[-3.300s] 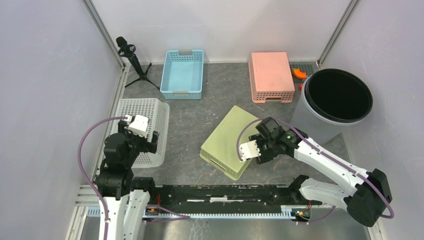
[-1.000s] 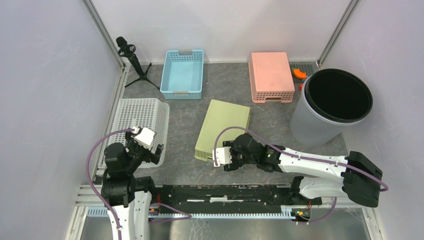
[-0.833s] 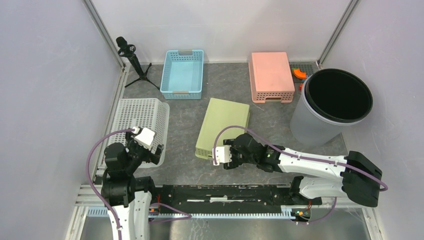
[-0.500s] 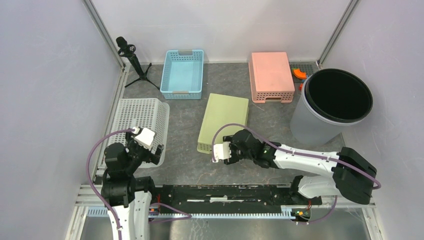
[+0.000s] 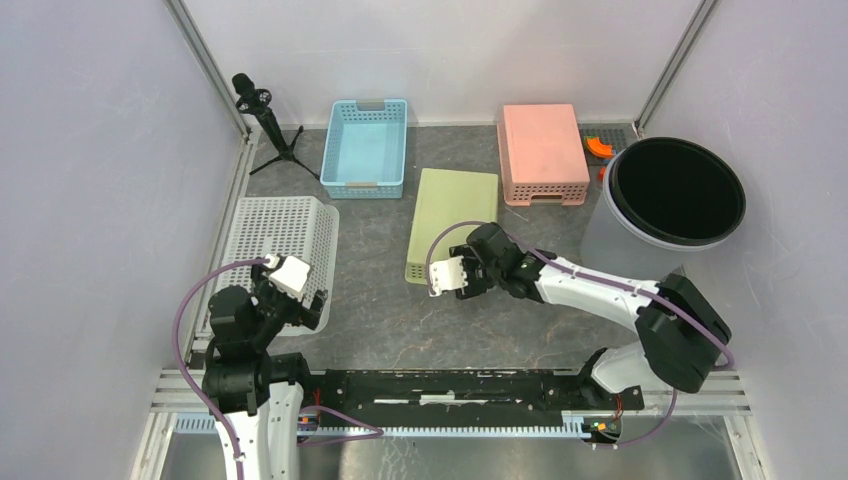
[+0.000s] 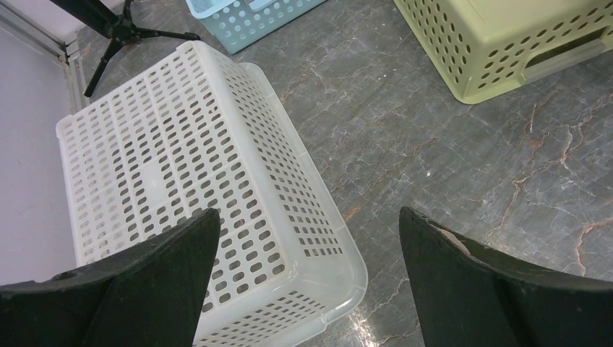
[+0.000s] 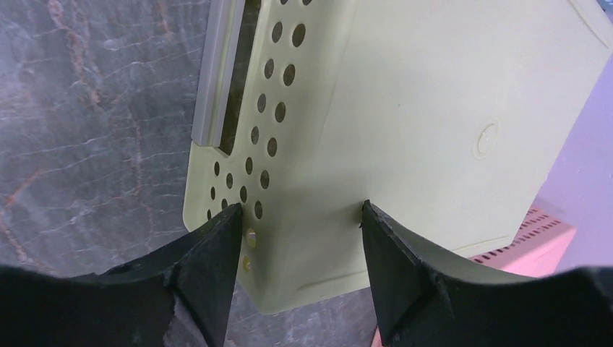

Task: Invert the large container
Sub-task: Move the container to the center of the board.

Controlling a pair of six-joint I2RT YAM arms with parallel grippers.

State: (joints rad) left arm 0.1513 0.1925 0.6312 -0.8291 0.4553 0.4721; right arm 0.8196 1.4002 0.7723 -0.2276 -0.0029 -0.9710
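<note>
- The green container [image 5: 455, 205] lies upside down on the grey table [image 5: 380, 310], its flat base facing up. It sits between the blue basket [image 5: 366, 148] and the pink basket [image 5: 541, 150].
- The pink basket is also base up, and the blue one sits open side up.
- The right gripper [image 7: 300, 210] is at the green container's near end, with its arm stretched out across the table.
- Its jaws stand partly apart over the container's corner. One tip is by the holed side wall and the other is on the flat base. I can't tell how hard they press.
- The left gripper [image 6: 307, 215] hangs above the near end of the white basket [image 5: 280, 250], spread wide and holding nothing.
- The white basket is bottom up at the left.
- A big grey bin [image 5: 615, 235] stands at the right, near the pink basket.
- A small black tripod [image 5: 265, 115] stands in the far left corner.
</note>
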